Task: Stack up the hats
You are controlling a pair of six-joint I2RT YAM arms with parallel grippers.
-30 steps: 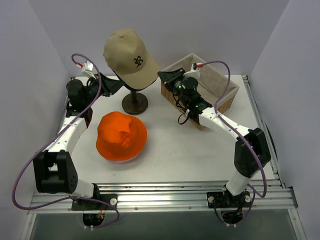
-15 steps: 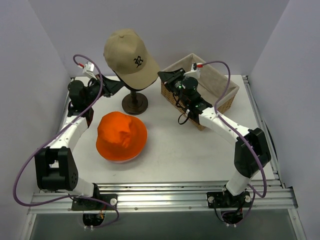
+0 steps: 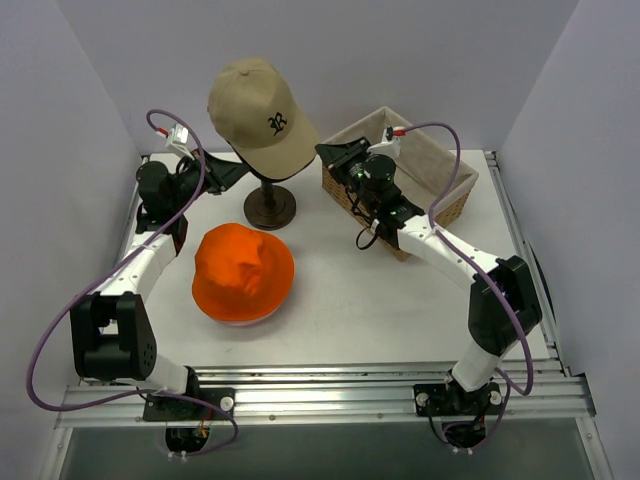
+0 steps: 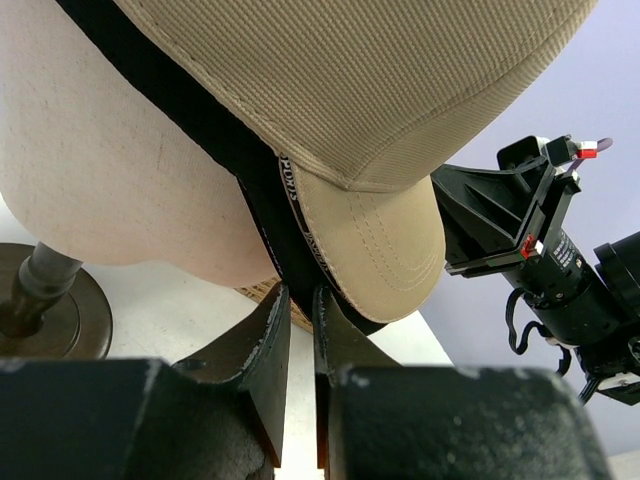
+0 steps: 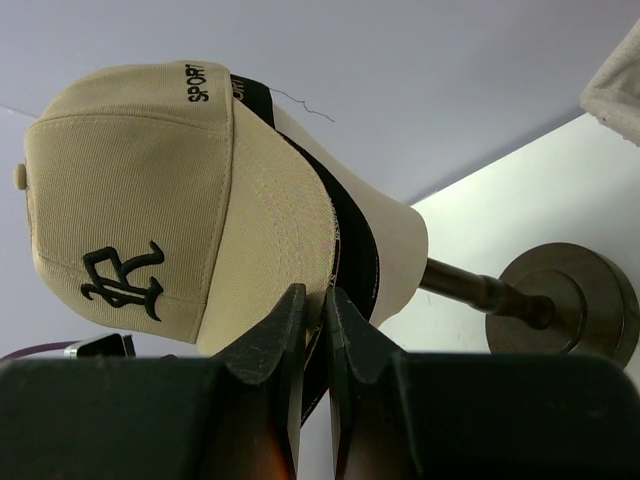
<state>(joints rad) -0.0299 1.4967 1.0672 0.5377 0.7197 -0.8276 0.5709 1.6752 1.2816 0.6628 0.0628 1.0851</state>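
The tan baseball cap (image 3: 255,110) with a black letter sits on the mannequin head, over the black cap (image 4: 230,140), whose dark band shows under its edge. My left gripper (image 3: 238,172) is at the head's left side, its jaws (image 4: 297,300) closed on the black cap's lower edge. My right gripper (image 3: 325,152) is at the right side, its jaws (image 5: 317,298) closed on the tan cap's (image 5: 130,190) brim edge. The orange bucket hat (image 3: 242,270) lies on the table in front. The pink hat does not clearly show.
The cream mannequin head (image 4: 100,170) stands on a dark round stand (image 3: 270,207) at the back centre. The wicker basket (image 3: 455,165) sits at the back right, behind my right arm. Grey walls close in the back and sides.
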